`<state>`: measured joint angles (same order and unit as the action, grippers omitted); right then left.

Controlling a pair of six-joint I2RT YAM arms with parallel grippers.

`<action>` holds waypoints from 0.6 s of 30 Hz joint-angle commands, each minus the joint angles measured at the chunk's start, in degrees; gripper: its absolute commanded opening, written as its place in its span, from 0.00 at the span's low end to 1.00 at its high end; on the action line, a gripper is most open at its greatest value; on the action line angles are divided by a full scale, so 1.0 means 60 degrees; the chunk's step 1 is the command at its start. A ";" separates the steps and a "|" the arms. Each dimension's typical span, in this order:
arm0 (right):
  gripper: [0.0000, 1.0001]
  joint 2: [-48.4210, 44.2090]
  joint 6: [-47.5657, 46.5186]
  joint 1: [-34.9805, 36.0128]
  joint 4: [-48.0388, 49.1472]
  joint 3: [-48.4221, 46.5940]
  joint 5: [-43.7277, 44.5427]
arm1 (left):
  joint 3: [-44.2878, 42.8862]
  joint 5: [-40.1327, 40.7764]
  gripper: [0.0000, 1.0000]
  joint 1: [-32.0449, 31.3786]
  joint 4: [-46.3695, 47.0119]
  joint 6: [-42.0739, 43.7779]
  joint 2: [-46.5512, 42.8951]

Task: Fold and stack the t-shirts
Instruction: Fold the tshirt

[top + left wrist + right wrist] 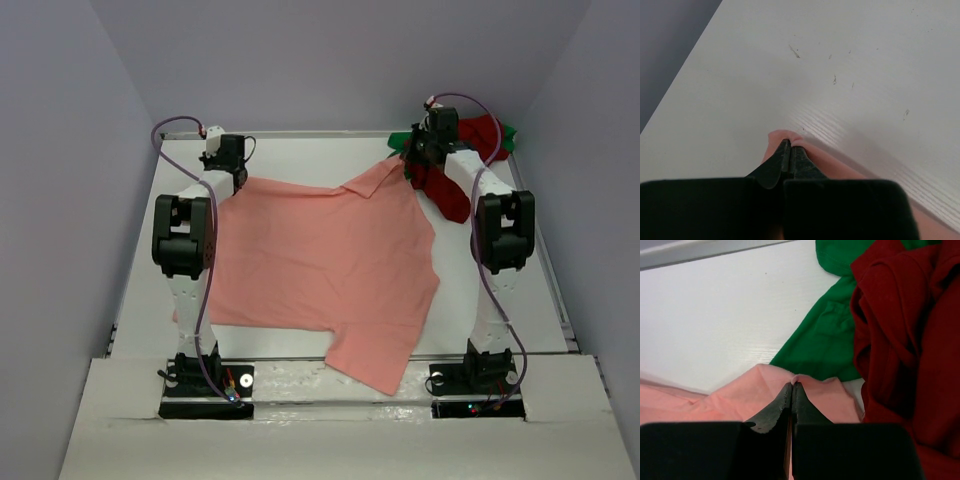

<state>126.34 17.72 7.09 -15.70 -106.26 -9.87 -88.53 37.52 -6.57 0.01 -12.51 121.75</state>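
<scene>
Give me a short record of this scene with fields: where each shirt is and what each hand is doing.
salmon-pink shirt: spread open across the table, unfolded
dark red shirt: crumpled at far right, lying partly over the green one
green shirt: far right corner, mostly covered
left hand: shut on the salmon-pink shirt's far left edge
right hand: shut on its far right edge, beside the pile
stack: not started

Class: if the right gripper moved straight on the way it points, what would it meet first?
The right gripper, shut on the salmon-pink shirt, would probably meet the green shirt lying just ahead; the dark red shirt sits to one side. Depth is unclear.
</scene>
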 commanded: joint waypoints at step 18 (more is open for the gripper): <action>0.00 -0.2584 -0.0155 -0.0069 0.0874 0.1522 -0.0201 | 0.0619 0.0031 0.00 0.0143 0.0071 -0.0214 -0.1410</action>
<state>115.92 16.93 7.09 -13.28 -97.82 -10.76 -85.76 37.30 -6.24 -0.58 -12.93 118.32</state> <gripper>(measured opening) 0.012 0.014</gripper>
